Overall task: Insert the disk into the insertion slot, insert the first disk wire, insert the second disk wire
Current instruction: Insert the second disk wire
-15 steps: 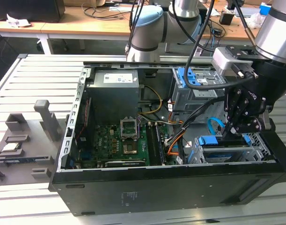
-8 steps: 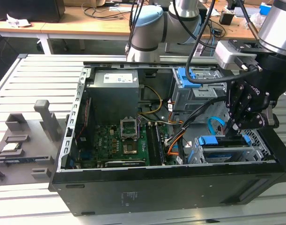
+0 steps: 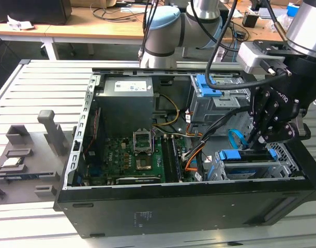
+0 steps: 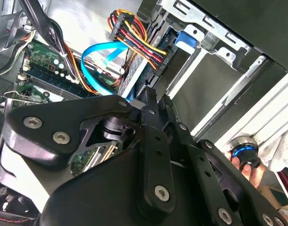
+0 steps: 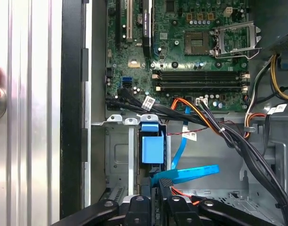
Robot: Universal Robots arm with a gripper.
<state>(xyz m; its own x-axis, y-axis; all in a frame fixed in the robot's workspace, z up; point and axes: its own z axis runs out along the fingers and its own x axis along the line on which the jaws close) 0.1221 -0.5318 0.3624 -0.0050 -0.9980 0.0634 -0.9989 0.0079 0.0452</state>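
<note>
The disk sits inside the low grey insertion slot [image 3: 251, 169] at the case's corner on the exterior view's right; its blue bracket [image 3: 234, 154] [image 5: 152, 147] shows on top. My gripper [image 3: 256, 142] [image 5: 163, 192] [image 4: 155, 100] hangs directly over the disk's end. Its fingers are shut on the black plug of a flat blue wire [image 5: 191, 172] [image 4: 100, 51]. A bundle of yellow, red and black wires [image 4: 136, 35] ends in a black plug at the disk's edge, close beside my fingertips.
The open computer case holds a green motherboard [image 3: 126, 155], a grey power supply [image 3: 126, 101] and a taller grey cage with a blue latch [image 3: 212, 89]. Black cable bundles [image 5: 238, 141] cross near the slot. A person's hand [image 4: 250, 165] rests on a knob outside the case.
</note>
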